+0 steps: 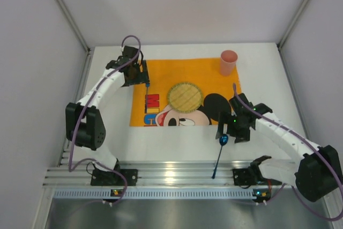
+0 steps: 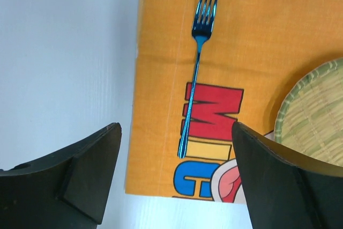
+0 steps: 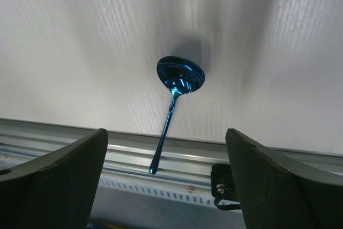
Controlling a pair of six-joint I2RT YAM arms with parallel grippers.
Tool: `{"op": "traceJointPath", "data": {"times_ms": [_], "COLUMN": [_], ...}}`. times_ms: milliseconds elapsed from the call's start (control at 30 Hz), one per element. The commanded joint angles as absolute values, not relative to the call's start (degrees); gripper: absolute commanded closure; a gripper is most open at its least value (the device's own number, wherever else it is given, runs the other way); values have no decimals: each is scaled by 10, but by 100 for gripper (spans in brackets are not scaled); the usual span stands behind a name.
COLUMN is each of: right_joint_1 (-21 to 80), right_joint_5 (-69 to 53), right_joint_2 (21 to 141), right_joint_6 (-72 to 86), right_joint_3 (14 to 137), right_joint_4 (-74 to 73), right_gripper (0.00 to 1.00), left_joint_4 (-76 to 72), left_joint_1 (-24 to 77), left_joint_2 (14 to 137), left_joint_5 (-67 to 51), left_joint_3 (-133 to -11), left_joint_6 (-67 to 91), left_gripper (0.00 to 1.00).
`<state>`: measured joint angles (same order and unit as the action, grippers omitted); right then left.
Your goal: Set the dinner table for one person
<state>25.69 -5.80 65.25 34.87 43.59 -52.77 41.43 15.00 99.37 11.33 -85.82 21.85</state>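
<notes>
Directly beneath the right gripper (image 3: 165, 143), whose jaws stand wide apart and hold nothing, lies the blue spoon (image 3: 171, 105). It rests on the bare white dinner table (image 1: 177, 143), just in front of the orange placemat (image 1: 161, 73) and toward that mat's right end. Its long axis runs roughly front to back, with the bowl toward the placemat. The handle slants back toward the arm bases, its tip reaching over the metal rail (image 1: 171, 175).

The right arm is plainly the nearer one. Its wrist view frames the spoon between the two fingers, so a fairly straight descent looks enough to close across the handle. The thin, low handle and the rail under its tip are probably the main difficulty.

Across the setting, the left gripper (image 2: 176, 127) hangs with jaws apart and empty above the fork (image 2: 195, 68), which lies lengthwise along the placemat's left side. A woven plate (image 1: 185, 96) sits mid-mat and a pink cup (image 1: 229, 61) stands at its far right corner, both well apart from the spoon.
</notes>
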Motion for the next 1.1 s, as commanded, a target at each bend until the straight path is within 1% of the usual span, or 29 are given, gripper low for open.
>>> {"op": "traceJointPath", "data": {"times_ms": [0,67,167,433,533,633,667,800,933,1067], "right_joint_1": [258,264,276,295,309,323,327,347,373,381], "right_joint_5": [-129,-157,-163,-173,-151,-122,-114,-74,-20,38], "right_joint_2": [624,619,616,621,635,646,651,698,745,816], "right_joint_6": [377,388,396,420,441,468,474,509,536,540], "right_joint_3": [385,347,322,293,289,286,283,285,302,363], "right_joint_4": [-479,-448,-428,-365,-345,-327,-323,-315,-327,-379], "right_gripper": [8,8,9,9,9,12,16,25,28,29], "left_joint_4": [433,442,452,494,505,504,501,494,507,519], "left_joint_1": [150,156,164,183,183,183,183,183,183,190], "left_joint_2": [920,892,832,673,636,622,622,633,643,634], "left_joint_5": [103,105,106,85,83,77,74,49,14,4], "left_joint_3": [-800,-776,-725,-619,-597,-582,-579,-587,-613,-620], "left_joint_6": [236,247,264,294,293,289,287,270,264,263], "left_gripper": [11,12,12,12,12,12,12,12,12,12]}}
